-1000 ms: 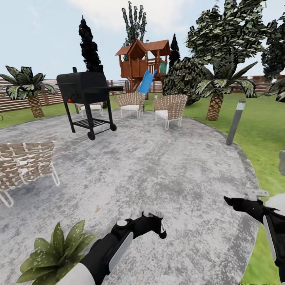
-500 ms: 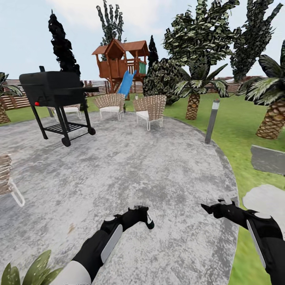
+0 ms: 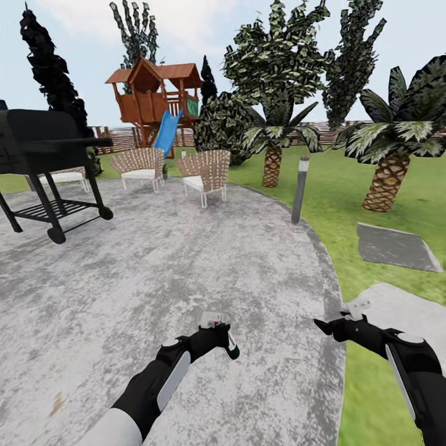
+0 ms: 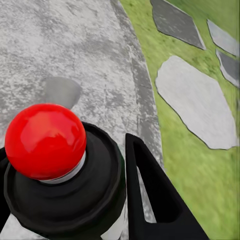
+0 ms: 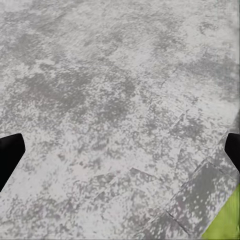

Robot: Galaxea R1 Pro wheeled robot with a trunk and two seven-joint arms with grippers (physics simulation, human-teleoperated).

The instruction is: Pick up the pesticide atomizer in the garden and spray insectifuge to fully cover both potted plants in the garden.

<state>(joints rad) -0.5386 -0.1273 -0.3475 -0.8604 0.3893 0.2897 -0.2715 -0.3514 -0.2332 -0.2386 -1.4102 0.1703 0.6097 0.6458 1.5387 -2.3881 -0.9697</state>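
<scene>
My left gripper is shut on the pesticide atomizer, held low over the grey paved patio of the garden. In the left wrist view the atomizer shows a red knob on a dark body, with a black finger pressed against its side. My right gripper hovers open and empty near the patio's right edge. In the right wrist view the right gripper has its black fingertips far apart over bare paving. The potted plants are out of view.
A black grill stands at the far left. Two wicker chairs sit at the patio's back, with a wooden playhouse behind. A grey bollard lamp, palms and flat stepping stones stand on the lawn at right.
The camera has swung to the right, so the grill and chairs slid left and a leafy plant at the lower left left the picture. Both arms keep their pose.
</scene>
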